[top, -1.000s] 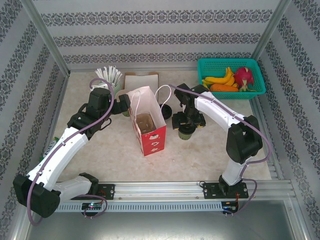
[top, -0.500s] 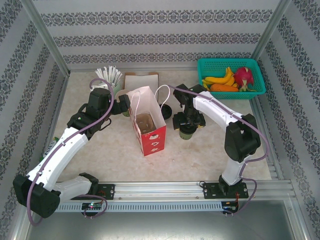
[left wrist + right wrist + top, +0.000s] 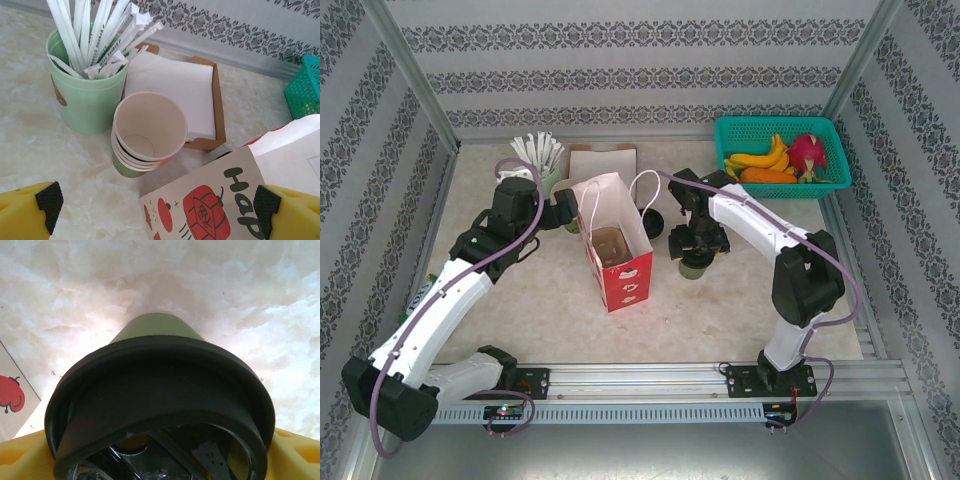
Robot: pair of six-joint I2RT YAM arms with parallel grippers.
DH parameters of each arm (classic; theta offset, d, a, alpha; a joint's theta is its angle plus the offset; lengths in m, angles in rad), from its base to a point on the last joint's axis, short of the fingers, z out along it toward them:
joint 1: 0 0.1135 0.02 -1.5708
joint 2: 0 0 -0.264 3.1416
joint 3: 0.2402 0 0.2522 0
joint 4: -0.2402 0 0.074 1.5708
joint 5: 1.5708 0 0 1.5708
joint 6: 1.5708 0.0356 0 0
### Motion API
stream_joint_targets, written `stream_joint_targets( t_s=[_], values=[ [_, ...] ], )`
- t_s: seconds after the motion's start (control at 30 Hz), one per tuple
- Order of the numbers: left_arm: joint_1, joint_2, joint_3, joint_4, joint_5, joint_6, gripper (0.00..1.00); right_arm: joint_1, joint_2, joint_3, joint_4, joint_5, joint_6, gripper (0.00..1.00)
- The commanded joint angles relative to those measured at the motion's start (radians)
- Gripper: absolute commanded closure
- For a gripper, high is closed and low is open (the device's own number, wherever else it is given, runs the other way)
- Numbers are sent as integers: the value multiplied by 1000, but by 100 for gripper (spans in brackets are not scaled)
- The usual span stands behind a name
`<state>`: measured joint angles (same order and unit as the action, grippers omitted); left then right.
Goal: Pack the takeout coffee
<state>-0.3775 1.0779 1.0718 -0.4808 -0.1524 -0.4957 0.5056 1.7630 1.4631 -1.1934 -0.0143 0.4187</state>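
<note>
The small olive-green paper cup (image 3: 152, 325), capped by a round black plastic lid (image 3: 160, 390), stands upright directly under the right gripper (image 3: 698, 243), whose jaws hug the lid's rim (apparently clamped); the open red-and-white paper bag (image 3: 617, 255) stands just left. The left gripper (image 3: 160, 215) gapes wide, empty.

The takeout coffee (image 3: 156, 326) has a matt olive paper wall and a smooth, faintly glossy black plastic lid (image 3: 150, 367); the marbled bench (image 3: 240, 285) gleams.
</note>
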Motion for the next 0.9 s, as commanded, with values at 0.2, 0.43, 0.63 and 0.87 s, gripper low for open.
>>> stream_joint_targets(
  t_s=[0.2, 0.43, 0.63, 0.87],
  values=[
    [25, 124, 249, -132, 97, 248, 0, -15, -133, -48, -30, 47, -58, 26],
    [31, 310, 473, -258, 276, 372, 0, -17, -212, -80, -43, 49, -86, 27],
    [34, 452, 633, -378, 349, 485, 7, -18, -255, -106, -41, 47, -83, 28],
    [47, 566, 758, -497, 453, 599, 11, -18, -293, -121, -49, 50, -93, 28]
  ],
)
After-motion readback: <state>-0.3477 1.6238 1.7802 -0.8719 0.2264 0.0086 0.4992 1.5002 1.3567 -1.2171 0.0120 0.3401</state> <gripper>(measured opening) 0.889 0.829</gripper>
